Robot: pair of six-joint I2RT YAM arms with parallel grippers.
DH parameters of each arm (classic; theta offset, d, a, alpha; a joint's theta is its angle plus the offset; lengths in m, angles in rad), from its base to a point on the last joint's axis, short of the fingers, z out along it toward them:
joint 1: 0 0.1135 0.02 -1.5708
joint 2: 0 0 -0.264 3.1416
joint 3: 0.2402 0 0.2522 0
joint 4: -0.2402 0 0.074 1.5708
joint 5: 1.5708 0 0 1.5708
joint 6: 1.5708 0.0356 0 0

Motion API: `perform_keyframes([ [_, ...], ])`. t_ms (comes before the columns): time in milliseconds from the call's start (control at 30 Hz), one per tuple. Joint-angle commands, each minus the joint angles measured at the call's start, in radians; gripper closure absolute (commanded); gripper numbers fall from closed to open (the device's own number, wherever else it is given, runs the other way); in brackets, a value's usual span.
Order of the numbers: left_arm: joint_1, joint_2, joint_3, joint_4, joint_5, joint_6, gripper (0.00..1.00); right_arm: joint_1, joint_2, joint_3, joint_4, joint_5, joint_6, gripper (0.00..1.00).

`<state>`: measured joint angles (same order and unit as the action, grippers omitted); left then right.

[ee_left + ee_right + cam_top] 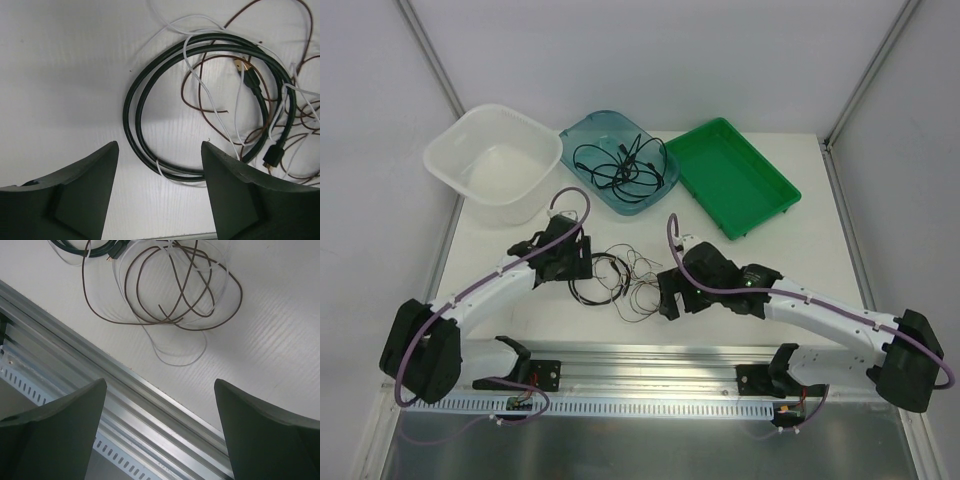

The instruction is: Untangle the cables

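Note:
A tangle of cables (617, 280) lies on the white table between my two grippers. In the left wrist view a black cable coil (184, 174) with plugs is crossed by a thin brown cable (184, 92) and a thin white cable (205, 90). My left gripper (159, 146) is open and empty, just short of the coil's near edge; it also shows in the top view (572, 262). My right gripper (160, 382) is open and empty above the table's front edge, with brown loops (241, 292) and a white loop (175, 362) ahead of it. It sits right of the tangle (668, 297).
A blue tray (570, 135) at the back holds more black cables (620, 165). A white basin (440, 150) stands back left, a green tray (790, 195) back right. An aluminium rail (650, 360) runs along the front edge, under the right gripper (125, 390).

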<state>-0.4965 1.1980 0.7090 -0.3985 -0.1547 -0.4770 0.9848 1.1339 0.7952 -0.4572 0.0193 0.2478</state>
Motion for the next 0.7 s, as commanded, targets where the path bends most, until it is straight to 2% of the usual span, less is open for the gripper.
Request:
perform_keyframes([
  [0,0.016,0.069,0.01,0.073,-0.022,-0.012,0.34,0.021,0.017,0.039,0.045,0.031,0.022,0.06],
  [200,0.042,0.187,0.027,0.11,-0.032,-0.003,0.44,0.037,0.041,0.042,0.051,0.039,0.019,0.07],
  [600,0.044,0.281,0.012,0.125,-0.048,-0.023,0.53,0.041,0.139,0.073,0.112,0.024,-0.015,0.07],
  [667,0.044,0.284,0.009,0.125,-0.051,-0.026,0.64,0.041,0.184,0.087,0.124,0.019,-0.028,0.07],
])
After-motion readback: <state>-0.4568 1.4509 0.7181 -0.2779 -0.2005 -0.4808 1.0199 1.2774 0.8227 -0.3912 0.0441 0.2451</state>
